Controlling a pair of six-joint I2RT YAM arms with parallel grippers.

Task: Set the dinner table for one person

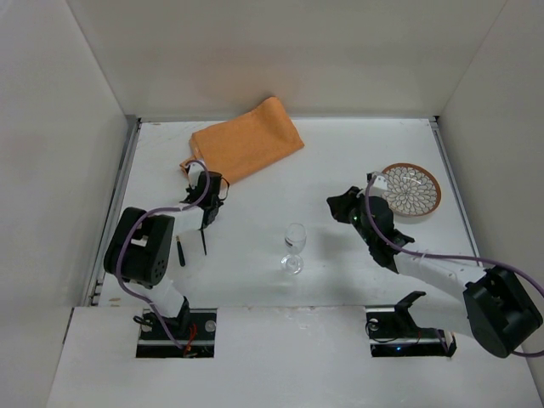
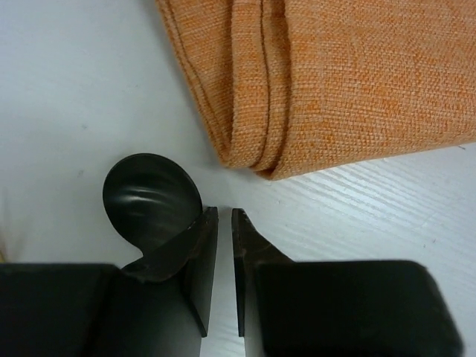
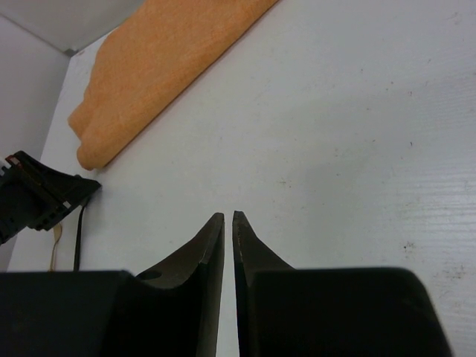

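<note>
The dinner table (image 1: 340, 153) is the white tabletop. An orange folded cloth (image 1: 246, 144) lies at its far left. My left gripper (image 1: 204, 194) hovers at the cloth's near corner (image 2: 335, 82); its jaws (image 2: 224, 212) are shut with a thin gap and nothing between them. A black spoon's bowl (image 2: 152, 195) lies on the table just left of the left finger, and its thin handle (image 1: 204, 242) runs toward me. A clear wine glass (image 1: 294, 246) stands upright mid-table. A patterned plate (image 1: 410, 189) sits at the right. My right gripper (image 1: 344, 206) is shut and empty (image 3: 228, 216) left of the plate.
A short black utensil (image 1: 180, 252) lies left of the spoon handle. Metal rails (image 1: 119, 204) edge the table, with white walls round it. The left gripper (image 3: 37, 197) and the cloth (image 3: 163, 74) show in the right wrist view.
</note>
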